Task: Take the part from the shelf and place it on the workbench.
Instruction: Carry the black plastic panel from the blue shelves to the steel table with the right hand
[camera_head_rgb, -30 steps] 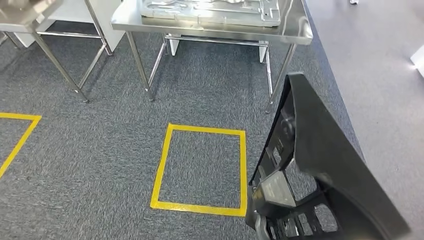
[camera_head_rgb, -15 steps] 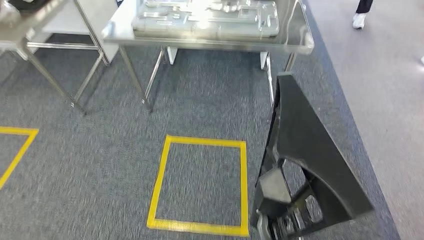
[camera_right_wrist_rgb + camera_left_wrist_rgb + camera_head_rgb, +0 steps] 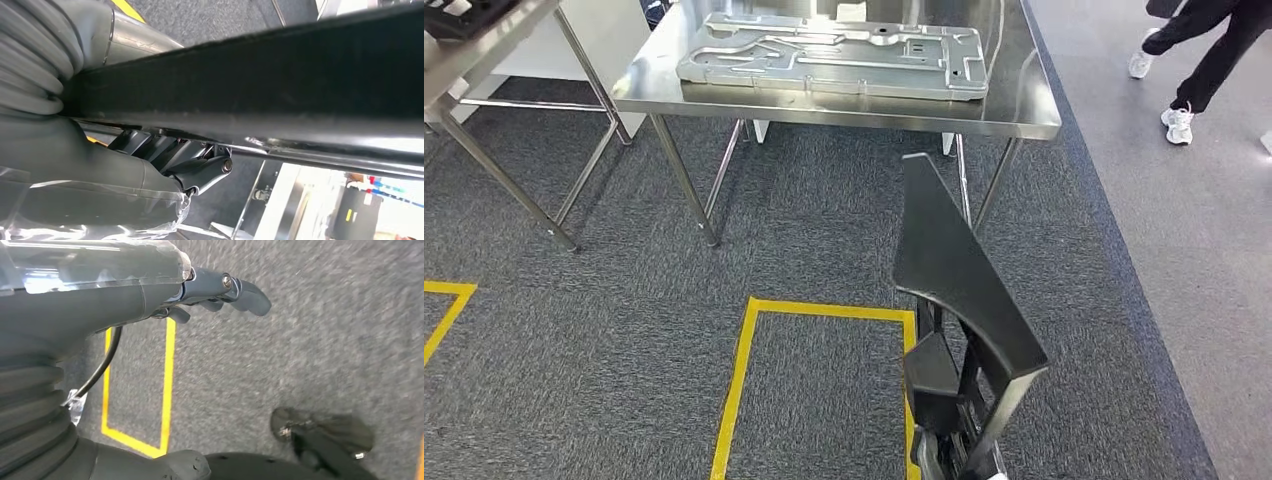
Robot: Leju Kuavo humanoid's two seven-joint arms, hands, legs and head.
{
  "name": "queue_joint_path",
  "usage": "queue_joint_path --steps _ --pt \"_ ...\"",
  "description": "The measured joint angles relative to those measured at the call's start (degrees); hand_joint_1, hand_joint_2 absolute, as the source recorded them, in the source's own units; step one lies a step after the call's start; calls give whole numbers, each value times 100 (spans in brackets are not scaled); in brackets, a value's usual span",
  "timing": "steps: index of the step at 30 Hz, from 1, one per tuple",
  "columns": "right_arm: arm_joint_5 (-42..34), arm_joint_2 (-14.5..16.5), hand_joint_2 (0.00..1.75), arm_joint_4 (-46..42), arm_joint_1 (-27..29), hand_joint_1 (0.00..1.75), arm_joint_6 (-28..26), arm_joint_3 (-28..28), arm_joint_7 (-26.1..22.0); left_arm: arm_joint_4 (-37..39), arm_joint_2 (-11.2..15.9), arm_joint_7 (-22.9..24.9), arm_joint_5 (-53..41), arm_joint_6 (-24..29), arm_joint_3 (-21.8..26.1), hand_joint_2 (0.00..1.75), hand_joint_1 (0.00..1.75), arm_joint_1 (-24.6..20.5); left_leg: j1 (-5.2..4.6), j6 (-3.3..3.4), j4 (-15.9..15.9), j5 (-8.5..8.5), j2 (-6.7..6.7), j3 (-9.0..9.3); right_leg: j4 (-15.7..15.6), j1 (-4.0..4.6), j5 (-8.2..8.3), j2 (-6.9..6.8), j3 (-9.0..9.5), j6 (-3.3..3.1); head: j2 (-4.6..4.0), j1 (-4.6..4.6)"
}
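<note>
Standing on edge above the grey carpet (image 3: pixel 604 330), the black part (image 3: pixel 954 275) rises in the lower right of the head view, its narrow end pointing toward the workbench (image 3: pixel 1024 110), from which it is well apart. We note ribbed openings along its lower section (detail there is dark and hard to read). In the right wrist view the part (image 3: pixel 280 75) runs as a thick black bar across the frame, and the right hand (image 3: pixel 165 160) grasps it, with dark fingers (image 3: pixel 205 170) pressed up against its underside.

The left hand (image 3: pixel 200 292) hangs over the carpet with its fingers (image 3: pixel 247 292) curled loosely and apart, holding nothing; we record it as released.

On the workbench we see a silver stamped metal panel (image 3: pixel 829 55) lying flat on the steel top. A yellow taped square (image 3: pixel 744 360) marks the carpet just beside the part's base. A second steel table (image 3: pixel 484 50) stands at the left. At the upper right, a person's legs (image 3: pixel 1204 50) in dark trousers and white shoes (image 3: pixel 1179 122) are on the smoother grey floor (image 3: pixel 1194 260).
</note>
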Motion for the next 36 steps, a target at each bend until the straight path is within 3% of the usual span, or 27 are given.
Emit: queue_joint_path --steps 3,4,5,6,8,9,10,13,15,16,18,19,20,21,23,25,29,31,34,35,36 --pt "72 0 175 30 -10 175 9 9 64 -2 -2 2 -17 -12 18 175 0 3 22 9 -78 -154 -14 232 706 -35 -412 -5 -704 79 -1 12" --pt "93 0 175 42 -10 175 16 11 85 -3 -2 2 -27 -14 25 175 0 6 34 -4 -83 -224 -28 318 739 -48 -522 -6 -873 100 -1 13" --pt "112 0 175 52 -11 175 27 12 103 -3 -2 2 -36 -19 30 175 0 6 49 -20 -84 -302 -44 414 630 -59 -521 -7 -966 112 -2 13" --pt "128 0 175 60 -12 175 42 13 120 -4 -2 2 -43 -26 34 175 0 7 64 -39 -85 -387 -60 519 396 -69 -369 -8 -995 121 -1 14" --pt "201 0 175 80 -15 175 75 15 185 -5 -1 2 -51 -46 48 175 0 9 82 -89 -87 -568 -85 717 -174 -77 299 5 -974 117 -1 18" --pt "279 0 175 94 -18 175 86 16 235 -7 -3 3 -55 -57 59 175 0 4 82 -128 -97 -650 -96 796 -355 -65 551 11 -946 88 -1 22" --pt "373 0 175 107 -19 175 90 16 296 -10 -4 3 -60 -65 70 175 0 -3 80 -172 -134 -717 -103 873 -443 -47 699 16 -913 47 -1 28" --pt "591 3 175 122 -35 175 89 21 431 -20 -3 5 -68 -81 86 175 0 -29 70 -286 -25 -640 -96 984 -559 -42 614 -2 -694 -105 0 36" --pt "571 11 175 125 -51 175 101 25 441 -23 3 6 -69 -86 96 175 0 -47 76 -330 523 -562 -52 714 -681 -61 547 -29 -497 -181 -1 13" --pt "498 16 175 126 -52 175 119 25 428 -23 4 6 -69 -88 105 175 0 -51 83 -349 878 -636 -28 483 -724 -63 499 -48 -408 -207 -1 2" --pt "342 25 175 129 -47 175 157 24 383 -24 6 7 -69 -92 130 175 0 -44 86 -388 1391 -973 -7 0 -761 -62 379 -62 -242 -222 -1 -9" --pt "309 30 175 132 -45 175 167 24 364 -24 7 8 -69 -93 139 175 0 -36 86 -399 1465 -1116 0 -180 -768 -61 311 -64 -155 -223 -1 -10" --pt "305 36 175 136 -44 175 170 22 349 -24 7 9 -69 -93 145 175 0 -27 86 -402 1386 -1145 5 -291 -770 -61 238 -63 -63 -221 -1 -11" --pt "314 42 175 139 -44 175 173 21 341 -24 7 10 -69 -93 151 175 0 -21 86 -396 1172 -1026 10 -337 -771 -61 166 -62 34 -217 -2 -11" --pt "346 49 175 145 -42 175 183 20 339 -24 8 15 -69 -93 168 175 0 -9 73 -346 606 -430 37 -329 -771 -56 20 -62 222 -189 -2 -10" --pt "400 60 175 149 -34 175 191 17 351 -24 9 26 -70 -95 181 175 0 -8 38 -263 328 -105 80 -291 -791 -45 -115 -46 352 -117 -1 -16" --pt "528 95 175 139 -32 175 203 13 385 -34 0 38 -83 -110 185 175 0 -51 44 -70 187 -122 32 -42 -524 -46 -97 -45 473 46 -1 -3" --pt "561 99 175 137 -48 175 203 11 396 -40 -4 37 -89 -114 186 175 0 -63 50 -10 123 -154 20 112 -36 -55 -221 -45 196 75 -1 25" --pt "586 98 175 142 -30 175 211 7 415 -48 -4 37 -91 -119 187 175 0 -42 46 6 97 -278 -2 247 707 -50 -615 -39 -574 101 0 42" --pt "591 99 175 143 -23 175 214 7 419 -49 -5 37 -91 -119 187 175 0 -35 46 3 96 -334 -16 305 709 -48 -643 -39 -747 105 -1 44" --pt "595 99 175 143 -20 175 215 6 420 -50 -6 37 -91 -119 187 175 0 -31 45 -3 96 -398 -32 380 554 -44 -541 -39 -844 100 -1 46"
